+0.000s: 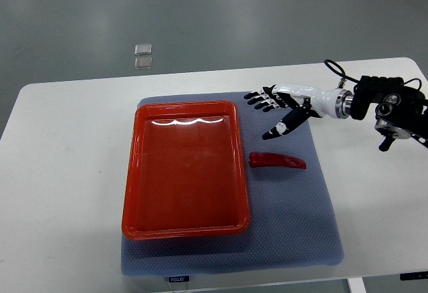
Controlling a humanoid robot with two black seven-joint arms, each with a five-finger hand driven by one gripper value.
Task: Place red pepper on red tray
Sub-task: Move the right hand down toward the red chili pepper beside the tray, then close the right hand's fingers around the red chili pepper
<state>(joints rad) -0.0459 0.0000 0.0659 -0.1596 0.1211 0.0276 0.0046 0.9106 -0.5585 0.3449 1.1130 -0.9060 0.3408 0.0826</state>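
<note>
Bench [67, 172]: white top, rounded corners, grey floor beyond its far edge.

Mat [314, 226]: grey-blue, textured, lying flat on the middle of the bench; a small label shows at its near edge.

Tray [130, 192]: red, rectangular, raised rim, resting on the left part of the mat, long side running near to far. Nothing lies in it; light glints along its far inner wall.

Pepper [277, 161]: red, long and slim, lying flat on the mat just right of the tray, apart from its rim, tip pointing right.

Right hand [277, 109]: white with black fingers, arm entering from the right edge. Fingers spread and released, holding nothing, pointing left. It hovers over the far right part of the mat, just beyond the pepper and not touching it.

Two small clear squares [143, 55]: on the floor, far left of centre.
</note>
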